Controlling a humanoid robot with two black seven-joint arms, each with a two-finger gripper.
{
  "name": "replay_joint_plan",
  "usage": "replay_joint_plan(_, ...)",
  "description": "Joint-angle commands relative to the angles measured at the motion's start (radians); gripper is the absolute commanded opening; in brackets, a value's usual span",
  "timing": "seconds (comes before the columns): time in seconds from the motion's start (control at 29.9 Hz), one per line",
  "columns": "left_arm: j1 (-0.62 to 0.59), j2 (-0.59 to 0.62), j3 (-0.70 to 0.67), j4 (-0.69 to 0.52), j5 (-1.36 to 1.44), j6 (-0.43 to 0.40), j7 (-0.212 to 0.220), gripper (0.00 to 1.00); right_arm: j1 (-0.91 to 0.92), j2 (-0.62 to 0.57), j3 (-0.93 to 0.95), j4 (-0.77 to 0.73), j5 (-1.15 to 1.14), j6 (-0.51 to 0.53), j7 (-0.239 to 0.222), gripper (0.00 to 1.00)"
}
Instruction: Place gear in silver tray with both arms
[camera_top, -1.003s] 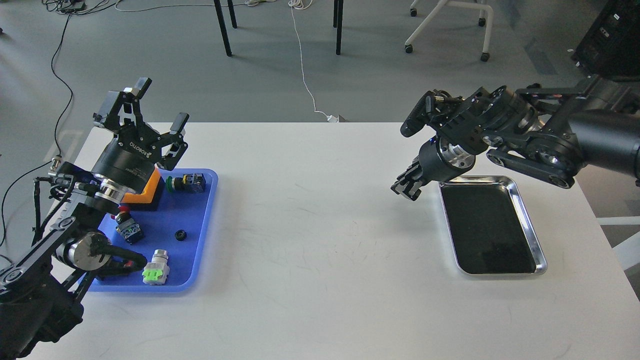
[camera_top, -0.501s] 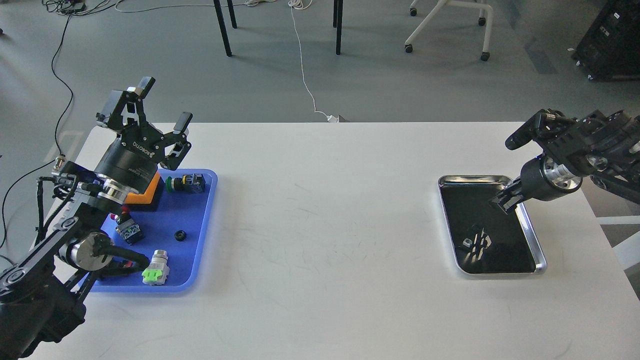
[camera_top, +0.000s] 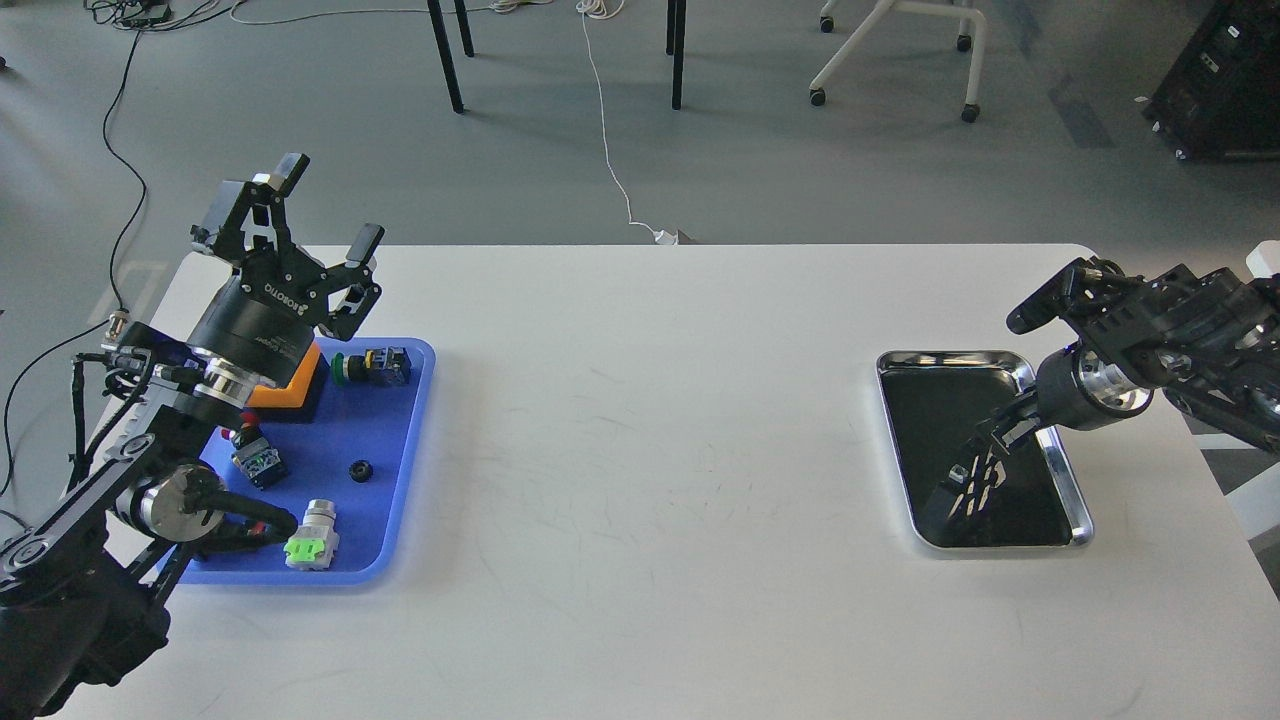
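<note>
- Head view: black left gripper (camera_top: 322, 213) raised over blue tray (camera_top: 400, 480), fingers spread, empty.
- Small dark gear (camera_top: 361, 469) lying on blue tray floor, untouched.
- Right gripper (camera_top: 990, 432) low over silver tray (camera_top: 1068, 480); finger state impossible to tell.
- Risk, probably: gear slipping during handover, being small.
- White table (camera_top: 640, 420); grey floor, cables, chair legs beyond.

A single head view looks forward and down from above the near edge of the white table (camera_top: 640, 420), taking in its whole top at middling range, with grey floor, cables and chair legs (camera_top: 445, 55) beyond its far edge.
</note>
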Motion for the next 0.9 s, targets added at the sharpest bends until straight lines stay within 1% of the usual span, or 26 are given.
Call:
replay_joint_plan(0.0, 0.0, -0.001, 0.0, 0.0, -0.001, -0.001, 0.0, 0.98, -0.006, 0.018, 0.0, -0.014, 0.002, -0.017, 0.0, 0.24)
replay_joint_plan(0.07, 0.0, -0.001, 0.0, 0.0, 0.001, -0.001, 0.0, 0.98, -0.006, 0.018, 0.0, -0.014, 0.002, -0.017, 0.0, 0.25)
replay_joint_plan(0.1, 0.0, -0.001, 0.0, 0.0, -0.001, -0.001, 0.0, 0.98, -0.006, 0.018, 0.0, -0.014, 0.002, -0.017, 0.0, 0.28)
replay_joint_plan(0.13, 0.0, -0.001, 0.0, 0.0, -0.001, -0.001, 0.0, 0.98, -0.006, 0.018, 0.0, -0.014, 0.002, -0.017, 0.0, 0.31)
replay_joint_plan(0.17, 0.0, -0.001, 0.0, 0.0, 0.001, -0.001, 0.0, 0.98, -0.005, 0.018, 0.0, -0.012, 0.003, -0.017, 0.0, 0.37)
replay_joint_plan(0.2, 0.0, -0.001, 0.0, 0.0, 0.001, -0.001, 0.0, 0.98, -0.006, 0.018, 0.0, -0.012, 0.005, -0.019, 0.0, 0.5)
replay_joint_plan(0.23, 0.002, -0.002, 0.001, 0.0, 0.001, -0.001, 0.0, 0.98, -0.006, 0.015, 0.002, -0.009, 0.009, -0.02, 0.0, 0.75)
replay_joint_plan(0.27, 0.003, -0.002, 0.001, 0.0, 0.002, -0.001, 0.0, 0.98, -0.005, 0.012, 0.002, -0.004, 0.014, -0.02, 0.0, 0.93)
replay_joint_plan(0.3, 0.005, -0.002, 0.001, 0.0, 0.004, -0.001, 0.0, 0.98, -0.005, 0.009, 0.003, -0.003, 0.017, -0.02, 0.0, 0.95)
replay_joint_plan(0.43, 0.008, -0.001, 0.001, -0.001, 0.004, 0.001, 0.0, 0.98, 0.014, -0.02, 0.02, 0.037, 0.022, -0.02, 0.0, 0.96)
replay_joint_plan(0.57, 0.015, 0.008, 0.001, -0.017, 0.007, -0.001, 0.0, 0.98, 0.051, -0.123, 0.141, 0.147, 0.115, -0.013, 0.0, 0.97)
replay_joint_plan(0.7, 0.029, 0.03, 0.017, -0.063, 0.018, 0.004, 0.0, 0.98, 0.037, -0.21, 0.262, 0.227, 0.401, -0.01, 0.0, 0.98)
replay_joint_plan(0.8, 0.038, 0.033, 0.018, -0.109, 0.07, 0.005, 0.0, 0.98, 0.006, -0.242, 0.31, 0.233, 0.655, -0.011, 0.0, 0.98)
replay_joint_plan(0.84, 0.049, 0.037, 0.018, -0.135, 0.12, 0.005, 0.0, 0.98, -0.033, -0.244, 0.324, 0.232, 0.806, -0.014, 0.0, 0.98)
replay_joint_plan(0.87, 0.049, 0.037, 0.018, -0.135, 0.12, 0.005, 0.0, 0.98, -0.034, -0.244, 0.324, 0.232, 0.807, -0.014, 0.0, 0.98)
